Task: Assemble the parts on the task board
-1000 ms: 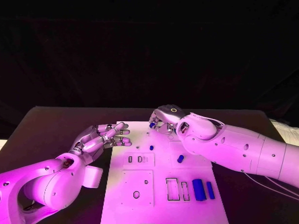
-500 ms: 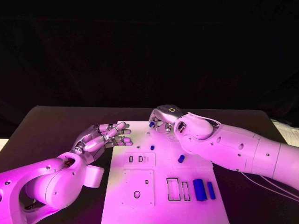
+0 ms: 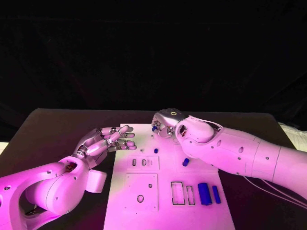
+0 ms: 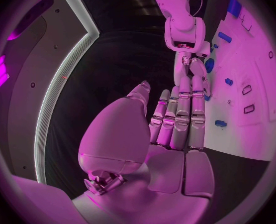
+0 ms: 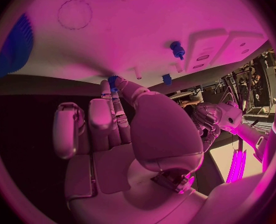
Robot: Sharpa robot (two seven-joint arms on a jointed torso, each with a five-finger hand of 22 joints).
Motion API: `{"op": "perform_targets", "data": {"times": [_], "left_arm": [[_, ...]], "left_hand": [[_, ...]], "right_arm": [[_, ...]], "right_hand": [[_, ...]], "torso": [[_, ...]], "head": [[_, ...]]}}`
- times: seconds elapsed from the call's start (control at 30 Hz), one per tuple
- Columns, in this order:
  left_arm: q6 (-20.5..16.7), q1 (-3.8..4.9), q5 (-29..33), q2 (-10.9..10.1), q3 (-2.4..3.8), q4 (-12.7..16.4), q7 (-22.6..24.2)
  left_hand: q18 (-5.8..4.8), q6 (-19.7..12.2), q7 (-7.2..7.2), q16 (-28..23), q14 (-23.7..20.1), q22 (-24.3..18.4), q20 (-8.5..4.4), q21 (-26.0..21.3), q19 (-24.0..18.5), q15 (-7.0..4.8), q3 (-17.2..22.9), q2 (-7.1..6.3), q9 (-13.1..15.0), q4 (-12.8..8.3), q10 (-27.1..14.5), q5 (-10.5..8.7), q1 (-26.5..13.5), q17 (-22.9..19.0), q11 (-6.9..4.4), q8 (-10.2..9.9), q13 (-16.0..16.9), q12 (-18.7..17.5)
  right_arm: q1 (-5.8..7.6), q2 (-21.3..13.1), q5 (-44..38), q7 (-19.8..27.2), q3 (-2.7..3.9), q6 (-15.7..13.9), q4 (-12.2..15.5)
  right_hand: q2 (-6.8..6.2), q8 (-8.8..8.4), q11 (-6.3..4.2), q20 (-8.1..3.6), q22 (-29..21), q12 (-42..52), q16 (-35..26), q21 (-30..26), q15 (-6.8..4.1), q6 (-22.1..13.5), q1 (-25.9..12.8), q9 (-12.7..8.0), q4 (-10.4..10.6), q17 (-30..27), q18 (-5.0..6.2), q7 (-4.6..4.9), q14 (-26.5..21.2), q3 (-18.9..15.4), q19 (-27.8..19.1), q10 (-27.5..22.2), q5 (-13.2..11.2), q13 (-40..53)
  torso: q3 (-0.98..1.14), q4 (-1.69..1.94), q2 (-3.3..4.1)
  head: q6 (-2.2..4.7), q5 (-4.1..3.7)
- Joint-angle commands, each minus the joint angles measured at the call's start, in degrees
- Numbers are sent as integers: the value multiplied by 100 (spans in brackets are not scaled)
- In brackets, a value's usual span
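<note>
Careful: your right hand [image 3: 166,125] pinches a small blue part [image 3: 156,128] at the task board's [image 3: 164,191] far edge, your left hand [image 3: 106,141] hovers spread and empty, and a tilt could jam or drop it.

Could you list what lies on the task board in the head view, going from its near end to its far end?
Two long blue parts → short blue part → small blue part → right hand, pinching a blue part in its fingers.

Left hand [image 3: 106,143] is hovering palm-up with fingers apart, holding nothing; right hand [image 3: 164,125] is reaching far-centre, fingertips pinching something small.
</note>
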Motion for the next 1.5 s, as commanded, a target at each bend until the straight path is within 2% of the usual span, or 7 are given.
{"op": "perform_targets", "data": {"times": [0.03,0.27,0.5,0.73,0.9,1.17,1.5], "left_arm": [[125,11,10,4,5,21,14],[128,13,10,-5,5,18,3],[136,13,24,-26,5,-1,-14],[136,13,35,-64,5,-9,-10],[140,13,51,-65,4,-24,-10],[147,13,59,-55,3,-47,-11],[154,12,60,-44,3,-56,-7]], "left_hand": [[62,17,27,-37,39,7,-8,29,49,1,4,38,-10,-24,21,-22,19,5,4,-20,-6,-20],[61,15,28,-41,40,7,-8,30,50,2,1,38,-10,-28,19,-24,20,10,5,-25,-7,-27],[61,13,29,-43,40,7,-8,31,51,2,-1,37,-10,-30,17,-25,20,12,6,-29,-7,-31],[60,11,31,-47,39,8,-8,31,50,3,-3,37,-10,-32,14,-26,21,15,7,-33,-7,-36],[60,11,31,-47,39,8,-8,31,50,3,-3,37,-10,-32,14,-26,21,15,7,-33,-7,-36],[60,11,29,-49,39,8,-8,31,50,4,-3,38,-10,-35,14,-26,23,18,7,-35,-7,-38],[60,12,27,-52,40,8,-8,32,51,3,-2,40,-10,-39,16,-25,27,20,6,-37,-7,-41]], "right_arm": [[7,17,-90,-80,5,137,-12],[6,-43,-38,-67,4,-90,60],[6,-473,123,-46,31,-404,580],[41,-1360,879,-228,175,-282,1256],[89,-1824,1594,-476,212,33,1405],[103,-2065,1791,-713,226,503,1344],[69,-1906,1628,-646,227,723,1151]], "right_hand": [[-85,-10,10,-1,-80,-13,-73,-62,58,-88,-17,-32,55,-93,11,3,32,-17,-95,-91,-39,-10],[-340,0,159,113,-909,13,-765,-512,187,-763,-68,-170,204,-1066,181,113,-205,-333,-641,-951,-176,-7],[-302,22,167,124,-1003,54,-853,-582,185,-724,29,-147,258,-1189,197,138,-183,-492,-661,-870,-108,7],[-303,58,-79,19,-320,546,-275,-231,-1,-504,55,-112,384,-408,59,41,56,-508,-185,417,150,217],[-567,20,-276,-156,462,1188,473,174,-172,-572,-165,-136,537,653,-104,-88,258,-808,310,1465,557,702],[-466,61,-291,-136,1013,4737,1326,453,-173,-727,75,-119,1061,1918,-216,-43,293,-1891,591,1039,713,4864],[-383,85,-210,-108,1184,6287,1552,526,-102,-712,246,-100,1412,2342,-247,-52,348,-2237,689,1329,695,6582]], "torso": [[-1,-2,1],[2,-9,4],[10,-16,1],[2,-58,-6],[1,-100,-17],[8,-108,-16],[3,-94,-8]], "head": [[-2,6],[9,14],[16,18],[59,-21],[64,-26],[78,-51],[71,-49]]}}
